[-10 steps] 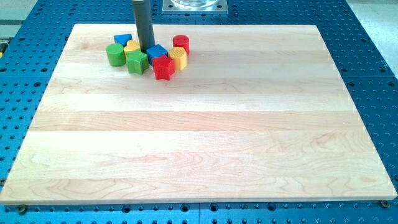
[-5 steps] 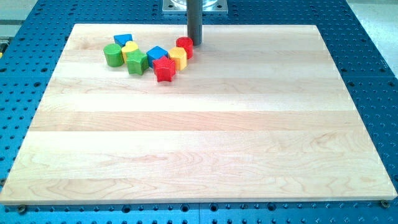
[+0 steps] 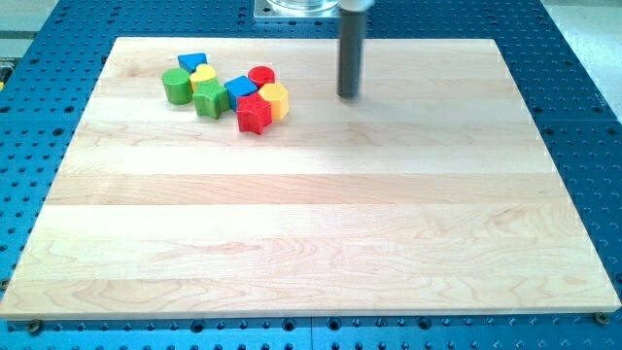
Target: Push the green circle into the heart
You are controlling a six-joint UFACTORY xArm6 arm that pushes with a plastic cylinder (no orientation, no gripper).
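Observation:
The green circle (image 3: 177,86) stands at the left end of a cluster near the board's top left. The yellow heart (image 3: 204,78) touches its right side, just behind a green star-like block (image 3: 211,99). A blue triangle-like block (image 3: 192,62) sits above them. To the right lie a blue cube (image 3: 240,89), a red cylinder (image 3: 260,77), a yellow hexagon-like block (image 3: 275,99) and a red star (image 3: 254,114). My tip (image 3: 348,95) is down on the board to the right of the cluster, well apart from every block.
The wooden board (image 3: 311,224) lies on a blue perforated table (image 3: 583,68). A metal mount (image 3: 296,8) shows at the view's top edge.
My tip went from inside the cluster to its right end, then out to the right. The red cylinder shifted left against the blue cube, and the yellow hexagon and red star moved slightly.

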